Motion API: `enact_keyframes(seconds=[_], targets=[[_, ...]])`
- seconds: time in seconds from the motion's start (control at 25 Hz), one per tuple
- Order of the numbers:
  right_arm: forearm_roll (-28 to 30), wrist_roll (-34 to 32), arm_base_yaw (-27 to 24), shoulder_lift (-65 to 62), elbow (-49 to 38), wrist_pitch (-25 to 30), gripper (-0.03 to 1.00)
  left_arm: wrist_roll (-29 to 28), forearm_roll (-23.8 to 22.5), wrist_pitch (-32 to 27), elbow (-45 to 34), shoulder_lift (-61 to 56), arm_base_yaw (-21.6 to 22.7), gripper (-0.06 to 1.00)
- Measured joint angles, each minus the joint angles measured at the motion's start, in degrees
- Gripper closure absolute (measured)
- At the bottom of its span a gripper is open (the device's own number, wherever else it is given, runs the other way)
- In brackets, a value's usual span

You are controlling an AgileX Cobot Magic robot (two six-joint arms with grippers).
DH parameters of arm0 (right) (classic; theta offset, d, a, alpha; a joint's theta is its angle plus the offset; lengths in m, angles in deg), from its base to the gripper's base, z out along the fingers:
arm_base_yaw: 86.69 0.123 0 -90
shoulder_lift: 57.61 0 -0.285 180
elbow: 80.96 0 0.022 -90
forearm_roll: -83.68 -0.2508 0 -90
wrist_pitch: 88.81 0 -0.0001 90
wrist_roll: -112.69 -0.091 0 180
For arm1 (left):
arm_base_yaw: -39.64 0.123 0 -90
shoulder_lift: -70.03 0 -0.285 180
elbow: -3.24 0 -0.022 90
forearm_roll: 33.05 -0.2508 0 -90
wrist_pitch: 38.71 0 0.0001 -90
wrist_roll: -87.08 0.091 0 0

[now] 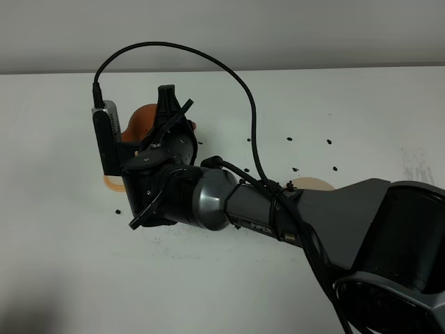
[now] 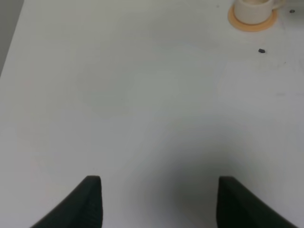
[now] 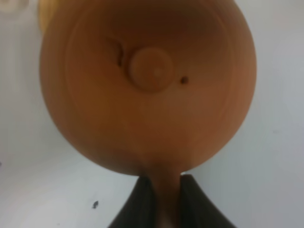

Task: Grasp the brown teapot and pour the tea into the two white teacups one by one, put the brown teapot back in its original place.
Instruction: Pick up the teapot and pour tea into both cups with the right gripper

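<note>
one brown teapot (image 3: 147,95) | lid faces wrist | handle pinched between right jaws

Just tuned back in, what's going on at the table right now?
The right gripper has its jaws shut on the handle of the brown teapot, held on the left side of the table near an orange coaster, well away from the pale round disc. The left gripper hangs open, facing a white teacup.

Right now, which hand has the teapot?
The right hand, shut on the handle of the brown teapot; the left hand is open over the table, holding nothing.
</note>
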Motion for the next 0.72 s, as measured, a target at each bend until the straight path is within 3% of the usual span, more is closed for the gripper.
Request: enact_keyframes(seconds=[0.72], targets=[[1.5, 3.6, 0.0, 0.0, 0.0, -0.4, 0.88, 0.0, 0.0, 0.0, 0.0, 0.0, 0.0, 0.44]])
